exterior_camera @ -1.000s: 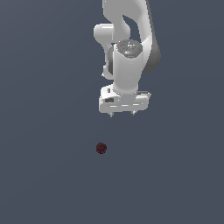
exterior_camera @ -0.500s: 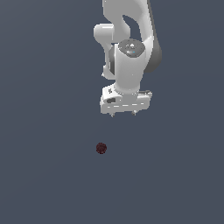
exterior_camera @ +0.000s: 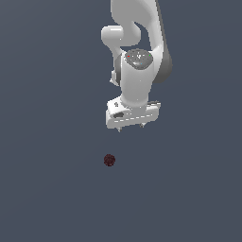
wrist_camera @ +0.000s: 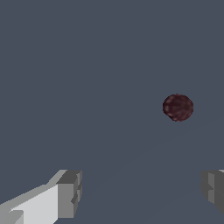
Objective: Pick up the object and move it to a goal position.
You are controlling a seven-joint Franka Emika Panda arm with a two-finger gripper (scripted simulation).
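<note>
small dark red ball lying alone on a flat grey surface, pincer above it and apart from it.

the ball is speckled and round, untouched, sitting below the pincer and a little toward the exterior view's left. the pincer is white, its fingers spread wide with nothing between them; in the wrist view only the finger ends show, one cut off at the frame edge. the arm runs out of the top of the exterior view. the surface is uniform slate grey, with no edge or wall discernible.
</note>
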